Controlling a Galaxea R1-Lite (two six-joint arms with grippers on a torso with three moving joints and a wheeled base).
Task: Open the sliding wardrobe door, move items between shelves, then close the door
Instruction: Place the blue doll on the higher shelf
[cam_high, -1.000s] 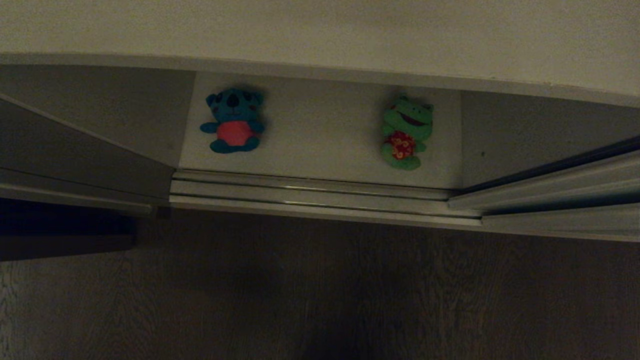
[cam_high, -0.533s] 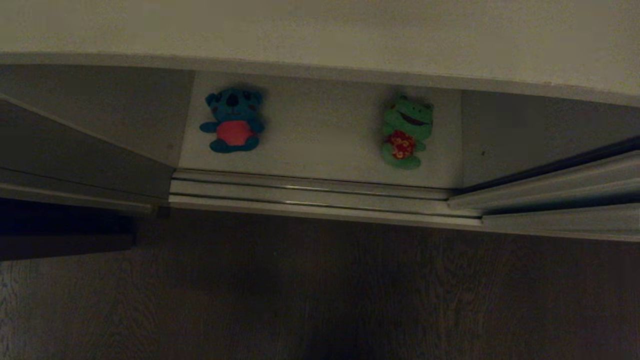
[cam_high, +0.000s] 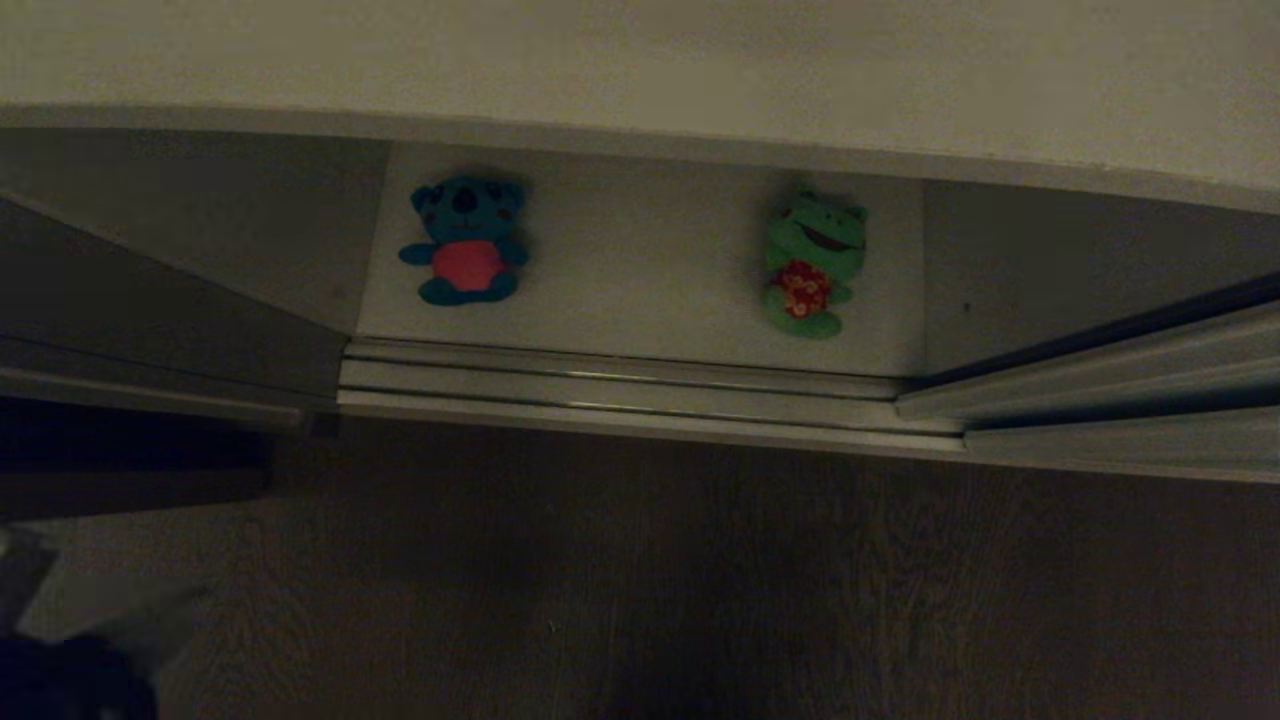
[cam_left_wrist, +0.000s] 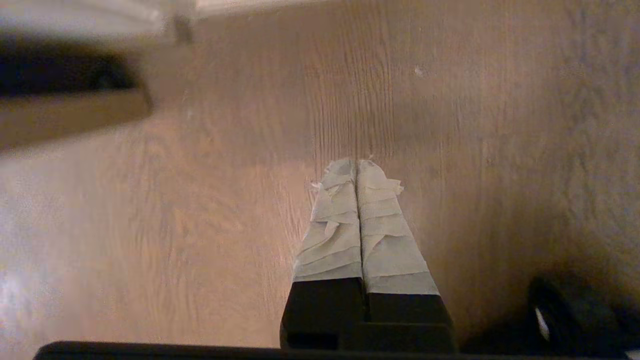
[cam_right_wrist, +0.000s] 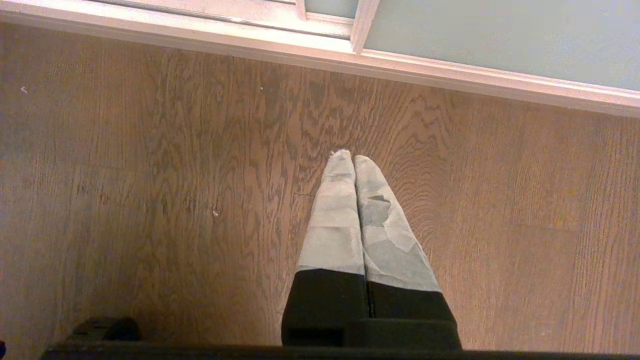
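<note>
The wardrobe stands open, and on its white bottom shelf (cam_high: 640, 260) lie the two plush toys, well apart: the blue toy with a red belly (cam_high: 465, 242) toward the robot's left, the green frog with a red spotted patch (cam_high: 812, 265) toward its right, both on their backs with heads toward the rear. The sliding wardrobe door (cam_right_wrist: 500, 35), pale grey-green with a light beige frame, sits off to the right in its track (cam_high: 620, 385), which runs along the front of the shelf. In front of it is dark wood floor (cam_high: 700, 580). The left gripper (cam_left_wrist: 357, 165) hangs over the floor with its taped fingers pressed together, holding nothing; a blurred pale shape at the head view's lower left corner may be that arm. The right gripper (cam_right_wrist: 348, 157) also points at the floor near the door's frame, fingers together and empty.
</note>
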